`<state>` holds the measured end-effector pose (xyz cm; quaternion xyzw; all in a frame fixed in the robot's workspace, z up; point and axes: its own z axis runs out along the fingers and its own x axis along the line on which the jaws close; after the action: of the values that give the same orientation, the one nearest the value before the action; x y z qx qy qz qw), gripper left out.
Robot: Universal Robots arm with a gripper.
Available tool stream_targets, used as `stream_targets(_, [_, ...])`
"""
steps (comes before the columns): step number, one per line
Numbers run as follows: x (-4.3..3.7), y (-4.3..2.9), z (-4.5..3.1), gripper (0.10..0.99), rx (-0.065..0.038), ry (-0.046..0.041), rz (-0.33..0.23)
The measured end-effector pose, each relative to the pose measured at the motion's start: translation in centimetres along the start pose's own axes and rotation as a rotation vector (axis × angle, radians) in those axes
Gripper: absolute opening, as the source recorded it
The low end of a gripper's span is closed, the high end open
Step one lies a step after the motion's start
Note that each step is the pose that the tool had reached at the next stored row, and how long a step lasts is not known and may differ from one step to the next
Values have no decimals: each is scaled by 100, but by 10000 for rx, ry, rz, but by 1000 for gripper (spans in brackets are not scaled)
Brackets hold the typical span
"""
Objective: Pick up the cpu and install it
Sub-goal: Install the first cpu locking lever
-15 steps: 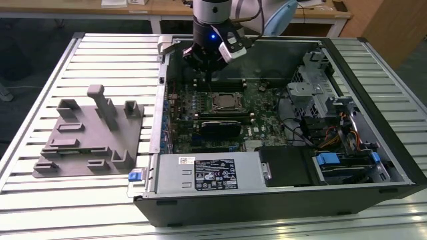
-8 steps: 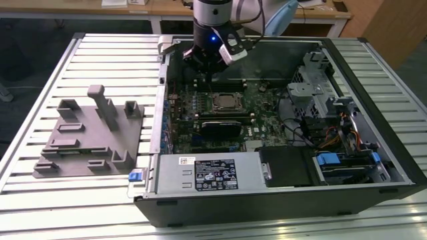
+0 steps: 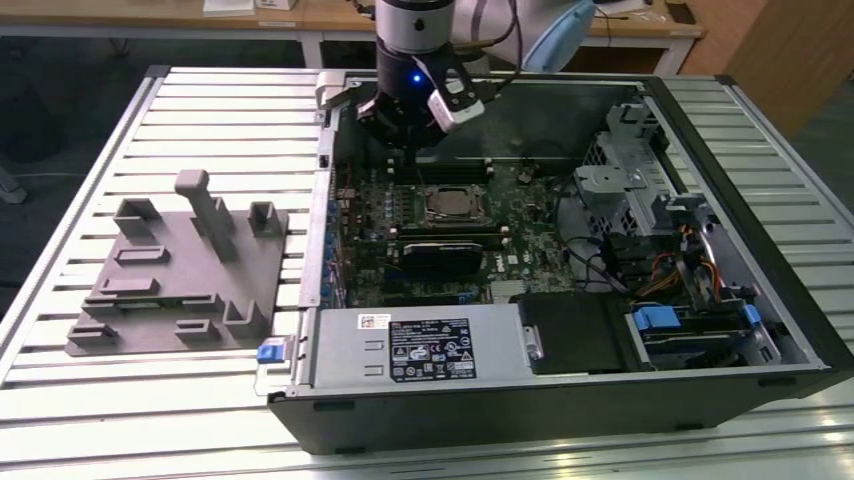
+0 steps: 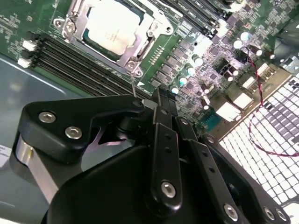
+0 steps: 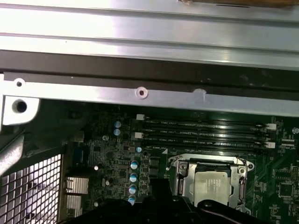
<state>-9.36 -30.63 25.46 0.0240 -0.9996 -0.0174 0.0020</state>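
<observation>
A slatted aluminium table (image 3: 200,400) is seen in the exterior view. Behind it, a wooden desk (image 3: 334,15) is set on white legs above dark floor (image 3: 54,110).

My pincer (image 4: 156,100) is black matt metal with shiny little screws. The cpu (image 4: 112,25) has a smooth, dull silver metal top, and the frame (image 4: 140,46) around it is bright shiny metal. The counter (image 3: 214,120) is ribbed, pale metal. The fixture (image 3: 174,270) at nine o'clock from the computer case (image 3: 534,410) looks like matt grey plastic.
</observation>
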Motion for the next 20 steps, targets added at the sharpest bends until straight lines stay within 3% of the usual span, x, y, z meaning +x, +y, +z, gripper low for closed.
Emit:
stream_targets(3, [17,17,2,106,2,1,-1])
stream_targets(9, [19,125,10,106,0,0,0])
stream_targets(12, [12,128,11,106,1,0,-2])
stream_targets(20, [-135,121,15,106,1,1,-1])
